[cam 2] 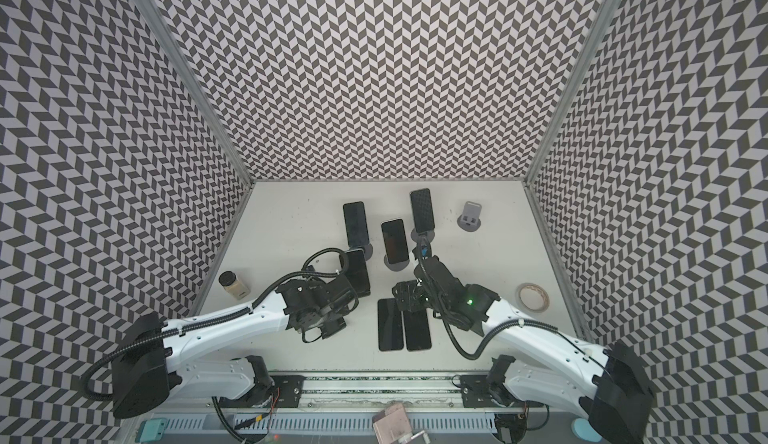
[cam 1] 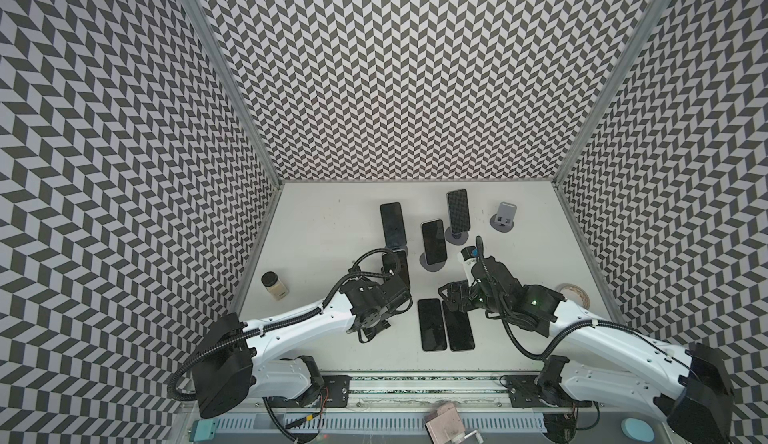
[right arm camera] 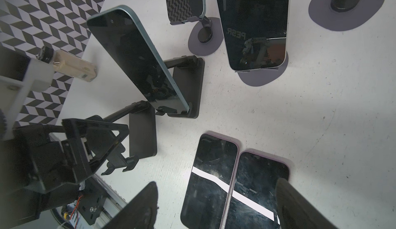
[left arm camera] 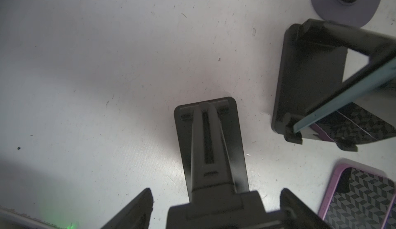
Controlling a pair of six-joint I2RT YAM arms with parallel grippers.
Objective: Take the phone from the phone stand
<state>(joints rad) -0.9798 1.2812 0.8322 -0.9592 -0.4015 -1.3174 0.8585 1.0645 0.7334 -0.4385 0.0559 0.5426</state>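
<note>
- The table (right arm camera: 321,120) is a white matt board, scuffed and flecked with dark specks.
- The empty folding stand (left arm camera: 210,144) is matt black plastic, faintly grained.
- Just beside the empty folding stand, the teal-edged phone (right arm camera: 137,60) shows glossy black glass and a satin rim; its loaded stand (right arm camera: 188,86) is the same matt black plastic.
- Near the empty folding stand, a flat phone (right arm camera: 211,180) and its twin (right arm camera: 257,187) carry smudged, mirror-bright glass inside purple rims.
- Well apart from the empty folding stand, a round stand base (right arm camera: 346,7) looks smooth, grey and matt.
- Also well apart from it, the jar (right arm camera: 72,64) is clear-walled with a black lid, and the tape roll (cam 2: 533,285) looks like tan paper.
</note>
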